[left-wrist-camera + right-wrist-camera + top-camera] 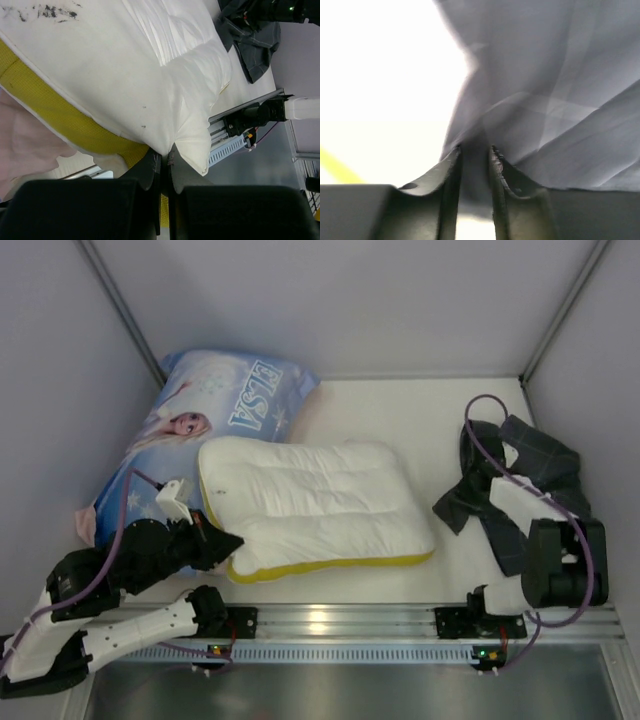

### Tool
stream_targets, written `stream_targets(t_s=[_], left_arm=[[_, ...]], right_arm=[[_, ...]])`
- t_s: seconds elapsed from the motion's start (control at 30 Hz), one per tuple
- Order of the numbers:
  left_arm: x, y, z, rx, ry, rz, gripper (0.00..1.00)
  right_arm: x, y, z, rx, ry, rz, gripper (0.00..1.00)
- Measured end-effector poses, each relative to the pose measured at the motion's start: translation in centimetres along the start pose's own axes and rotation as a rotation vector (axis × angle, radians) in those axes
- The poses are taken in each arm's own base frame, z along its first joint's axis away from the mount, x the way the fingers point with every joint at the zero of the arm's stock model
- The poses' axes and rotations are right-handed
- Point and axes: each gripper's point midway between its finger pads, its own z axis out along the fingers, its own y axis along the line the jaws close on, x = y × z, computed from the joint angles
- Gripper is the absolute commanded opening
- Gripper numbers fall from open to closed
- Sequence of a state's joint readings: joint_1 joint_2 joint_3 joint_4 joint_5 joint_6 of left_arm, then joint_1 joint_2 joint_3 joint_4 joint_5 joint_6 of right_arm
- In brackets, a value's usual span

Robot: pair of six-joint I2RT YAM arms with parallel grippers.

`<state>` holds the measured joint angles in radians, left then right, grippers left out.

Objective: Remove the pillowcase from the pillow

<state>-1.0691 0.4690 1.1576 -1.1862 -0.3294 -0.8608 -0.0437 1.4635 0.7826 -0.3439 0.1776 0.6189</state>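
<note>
The white quilted pillow point(320, 505) with its yellow edge lies bare in the middle of the table. My left gripper point(232, 545) is shut on its near-left corner; the left wrist view shows white pillow point(125, 65) cloth pinched between the fingertips of that gripper point(166, 152). The dark grey checked pillowcase point(545, 465) lies crumpled at the right, apart from the pillow, and shows far off in the left wrist view point(252, 45). My right gripper point(482, 468) is down in it. Close up, this gripper point(476, 147) stands slightly open, a fold of the pillowcase point(560, 100) lying loose in the gap.
A blue ELSA-print pillow point(215, 410) lies at the back left, partly under the white pillow's left end. A metal rail point(340, 620) runs along the near edge between the arm bases. Grey walls close in the table at left, right and back.
</note>
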Motion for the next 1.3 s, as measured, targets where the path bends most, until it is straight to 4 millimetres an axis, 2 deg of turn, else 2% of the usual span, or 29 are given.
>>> stream_targets(t_s=[0.1,0.2,0.27,0.33,0.37,0.43,0.5,0.63,0.7,0.8,0.9,1.0,1.1,1.3], left_arm=[[0.2,-0.4,0.6,-0.003,0.019,0.008,0.00],[0.4,-0.5,0.7,0.001,0.026,0.008,0.00],[0.4,-0.6,0.6,0.005,0.025,0.005,0.00],[0.3,-0.6,0.5,0.010,0.021,0.001,0.00],[0.3,-0.5,0.5,0.012,0.019,0.000,0.00],[0.3,-0.6,0.4,0.016,0.020,-0.002,0.00],[0.3,-0.6,0.4,0.017,0.020,-0.002,0.00],[0.3,-0.8,0.8,0.007,0.027,0.003,0.00],[0.4,-0.9,1.1,-0.001,0.033,0.005,0.00],[0.3,-1.0,1.4,-0.006,0.034,0.007,0.00],[0.2,-1.0,1.4,-0.007,0.029,0.003,0.00],[0.2,-1.1,1.5,-0.007,0.028,-0.001,0.00],[0.1,-1.4,1.8,-0.003,0.030,-0.002,0.00],[0.4,-3.1,4.8,-0.014,0.060,0.025,0.00]], right_arm=[[1.1,4.4,-4.8,-0.126,-0.074,-0.165,0.31],[0.9,8.2,-10.6,-0.270,-0.153,-0.280,0.31],[-0.2,10.1,-14.1,-0.352,-0.210,-0.307,0.32],[-0.9,11.3,-17.2,-0.433,-0.255,-0.313,0.37],[-0.9,11.6,-18.5,-0.479,-0.263,-0.315,0.36],[0.5,12.1,-20.6,-0.583,-0.242,-0.345,0.29],[3.4,12.5,-22.0,-0.698,-0.183,-0.393,0.17],[11.4,11.2,-22.6,-0.824,0.002,-0.508,0.04],[14.0,10.2,-23.0,-0.853,0.064,-0.549,0.00],[16.9,8.5,-24.6,-0.912,0.136,-0.601,0.00],[19.0,7.4,-26.5,-0.994,0.192,-0.636,0.00],[20.9,6.3,-27.3,-1.051,0.256,-0.646,0.00],[22.9,5.3,-26.6,-1.046,0.327,-0.661,0.00],[26.4,4.2,-21.4,-0.876,0.431,-0.703,0.00]])
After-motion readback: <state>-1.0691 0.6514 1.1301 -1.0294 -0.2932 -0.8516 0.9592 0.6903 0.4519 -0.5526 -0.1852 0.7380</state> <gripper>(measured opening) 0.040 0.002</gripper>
